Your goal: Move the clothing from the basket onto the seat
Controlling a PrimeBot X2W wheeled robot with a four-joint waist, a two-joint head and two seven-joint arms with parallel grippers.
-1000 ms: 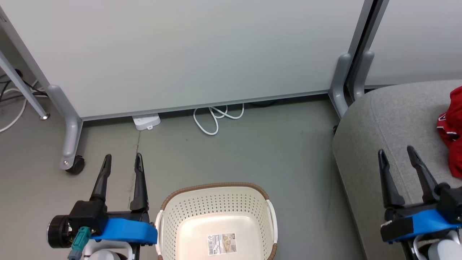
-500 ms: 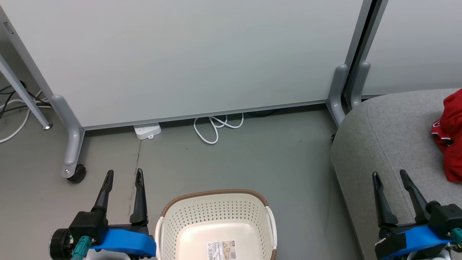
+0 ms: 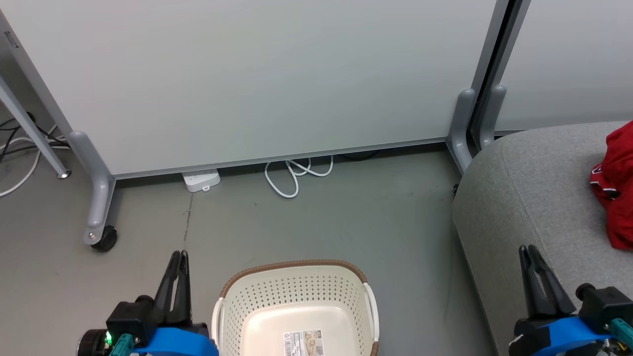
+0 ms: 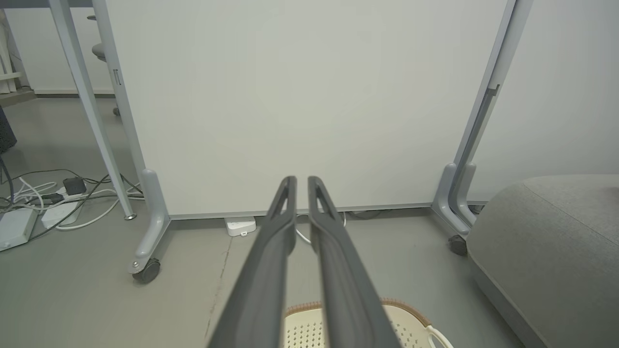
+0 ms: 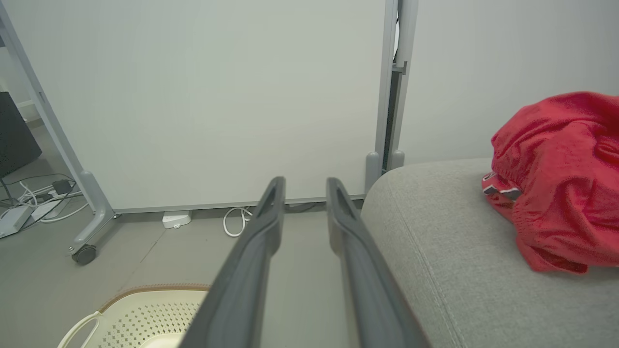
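Pincers, left (image 3: 178, 259) and right (image 3: 530, 253), nearly clenched, grasping nothing; basket (image 3: 296, 277) empty; clothing (image 3: 615, 198) near seat (image 3: 524, 198) edge could slip off.

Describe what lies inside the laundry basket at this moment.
Inside the laundry basket only a paper label shows on its bare cream bottom. No clothing is in the part seen; the red clothing lies on the grey seat. The basket's near end is cut off by the picture's edge.

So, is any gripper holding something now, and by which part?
Nothing is held. The left gripper and right gripper have nothing between their fingers; the clothing lies on the seat.
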